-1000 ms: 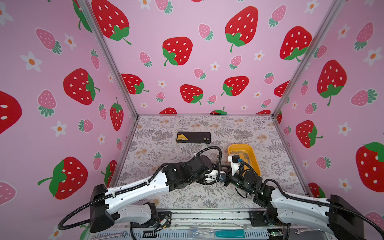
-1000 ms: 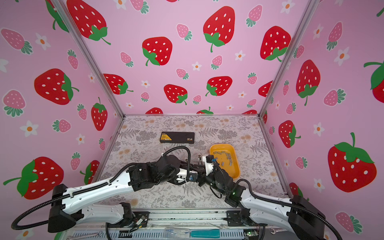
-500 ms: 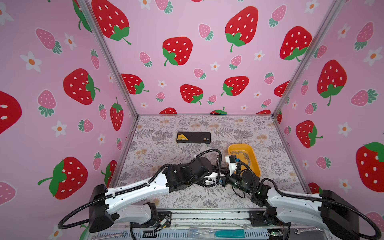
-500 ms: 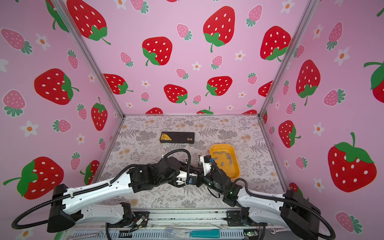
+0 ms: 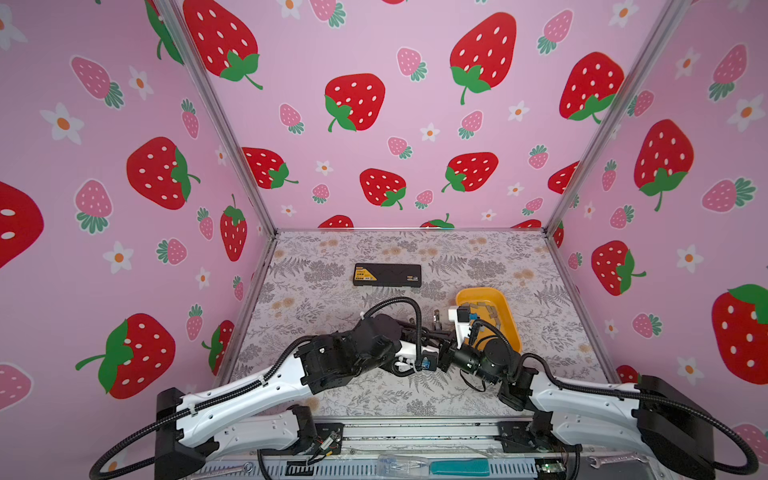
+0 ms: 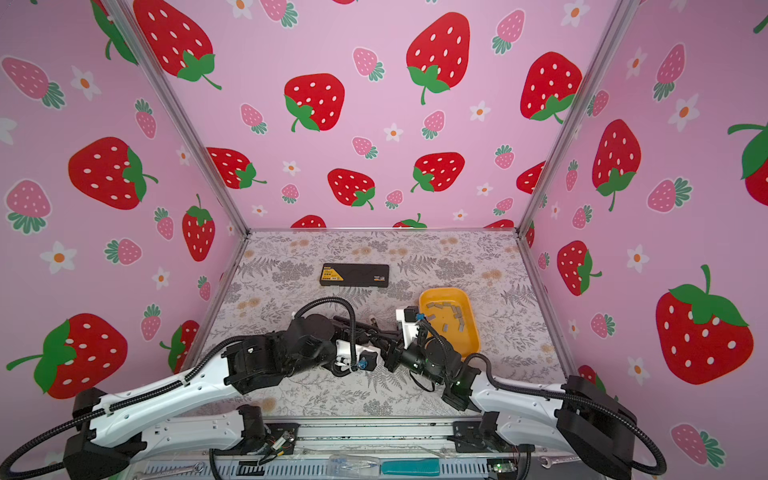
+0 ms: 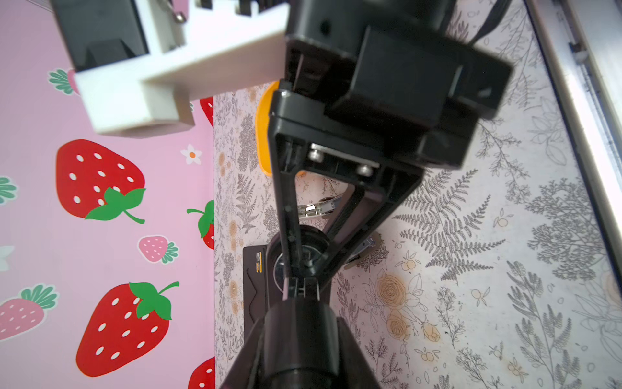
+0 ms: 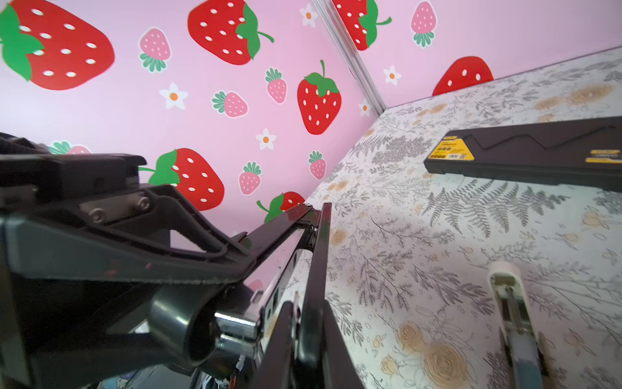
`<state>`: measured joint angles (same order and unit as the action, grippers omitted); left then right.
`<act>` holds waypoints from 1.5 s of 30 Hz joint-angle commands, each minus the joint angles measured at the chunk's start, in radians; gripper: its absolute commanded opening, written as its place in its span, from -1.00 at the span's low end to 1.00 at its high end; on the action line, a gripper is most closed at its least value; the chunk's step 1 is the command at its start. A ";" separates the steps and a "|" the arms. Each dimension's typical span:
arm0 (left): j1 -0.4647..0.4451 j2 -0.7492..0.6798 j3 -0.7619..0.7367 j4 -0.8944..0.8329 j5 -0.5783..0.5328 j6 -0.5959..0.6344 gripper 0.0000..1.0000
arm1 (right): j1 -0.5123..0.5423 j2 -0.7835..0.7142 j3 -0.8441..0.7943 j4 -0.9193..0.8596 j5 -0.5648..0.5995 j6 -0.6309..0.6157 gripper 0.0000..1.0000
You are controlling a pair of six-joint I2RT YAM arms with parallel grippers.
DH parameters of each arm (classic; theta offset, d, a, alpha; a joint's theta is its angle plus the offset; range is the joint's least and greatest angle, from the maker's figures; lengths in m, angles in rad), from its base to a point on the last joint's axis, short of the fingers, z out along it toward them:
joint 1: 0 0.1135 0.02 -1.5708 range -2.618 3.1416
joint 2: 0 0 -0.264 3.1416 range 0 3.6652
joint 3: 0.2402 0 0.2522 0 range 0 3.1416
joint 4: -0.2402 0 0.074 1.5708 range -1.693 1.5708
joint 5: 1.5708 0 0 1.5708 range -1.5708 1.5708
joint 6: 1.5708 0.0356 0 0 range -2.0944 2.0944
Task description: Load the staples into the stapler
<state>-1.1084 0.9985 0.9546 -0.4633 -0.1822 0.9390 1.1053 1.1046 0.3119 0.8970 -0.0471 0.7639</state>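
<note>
Pink strawberry-print walls (image 5: 374, 54) are enclosing a fern-and-flower patterned tabletop (image 5: 478, 257). The staples (image 6: 446, 316), short grey strips, are lying scattered inside a yellow tray (image 6: 472, 328), which is sitting toward the right of the tabletop in both top views. None of the strips is visibly lying outside the tray.

A small whitish stapler (image 8: 513, 313) is lying flat on the tabletop outside the tray. Its metal channel is showing along its length, and it is resting near the two grippers without being held by either.

The right gripper (image 7: 303, 267) is reaching across from the tray side with its long black jaws drawn together to a point. The left gripper (image 7: 300, 290) is meeting it tip to tip, its jaws partly open. The contact point is too dark and too small to tell whether a strip of staples is pinched there. Shiny metal parts are showing through the triangular gap behind the right jaws in the left wrist view, but what they belong to cannot be told.

In both top views the two black wrists are crowding together just left of the tray, and the right arm's cabling is overlapping the tray's near corner. A black case (image 5: 386, 275) with a yellow label is lying farther back, well apart from the grippers.
</note>
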 commanded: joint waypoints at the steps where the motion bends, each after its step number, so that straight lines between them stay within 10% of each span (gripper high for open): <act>1: -0.005 -0.121 0.010 0.083 0.142 0.027 -1.00 | -0.048 0.042 -0.046 -0.132 0.182 0.004 -1.00; 21: 0.175 -0.083 0.106 -0.083 0.472 0.037 -1.00 | -0.194 0.122 -0.100 -0.015 0.044 0.045 -1.00; 29: 0.186 -0.019 0.125 -0.092 0.448 0.007 -1.00 | -0.199 0.054 -0.116 -0.002 -0.004 0.022 -0.98; 33: 0.188 0.075 0.176 -0.152 0.415 -0.007 -1.00 | -0.193 -0.031 -0.111 -0.064 -0.009 -0.034 -0.17; 45: 0.199 0.187 0.225 -0.261 0.427 0.012 -1.00 | -0.194 -0.235 -0.101 -0.208 -0.020 -0.215 0.13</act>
<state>-0.9138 1.1995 1.1172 -0.7166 0.2028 0.9314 0.9157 0.9268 0.2073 0.7353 -0.0780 0.6258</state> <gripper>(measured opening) 0.310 0.565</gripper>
